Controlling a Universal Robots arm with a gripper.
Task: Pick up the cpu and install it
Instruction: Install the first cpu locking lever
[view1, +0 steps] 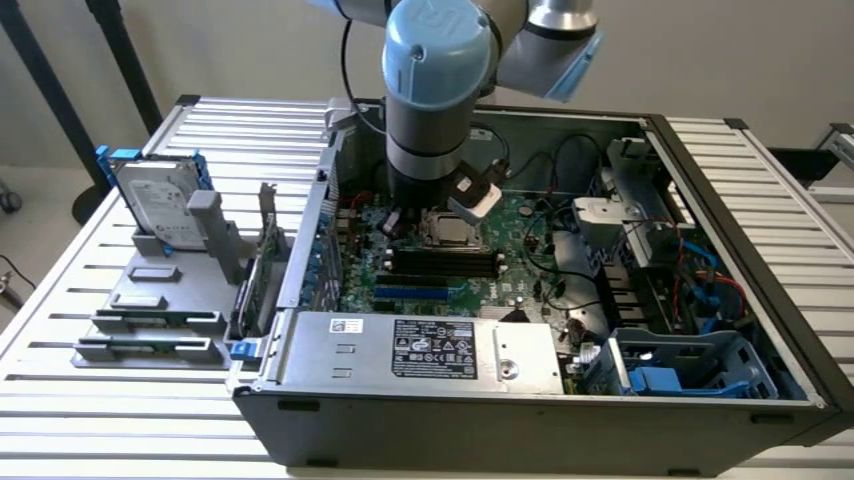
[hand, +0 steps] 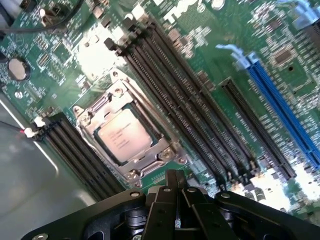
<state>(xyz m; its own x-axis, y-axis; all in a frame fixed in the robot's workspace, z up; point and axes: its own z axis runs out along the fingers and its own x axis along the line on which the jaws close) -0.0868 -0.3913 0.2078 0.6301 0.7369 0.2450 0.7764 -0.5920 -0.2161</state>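
In the wrist view the gripper is nearest the camera, its black fingers pressed together with nothing between them. Just beyond the fingertips sits the cpu, lying flat inside its metal socket frame on the green motherboard. The chip's silver top is exposed and the gripper is not touching it. Past the socket run four long dark memory slots, then a blue slot farther out.

In the exterior view the arm reaches down into the open computer case, with the cpu in its socket directly below the wrist. On the slatted table, toward the exterior view's left, a grey holder carries an upright hard drive in a blue frame.
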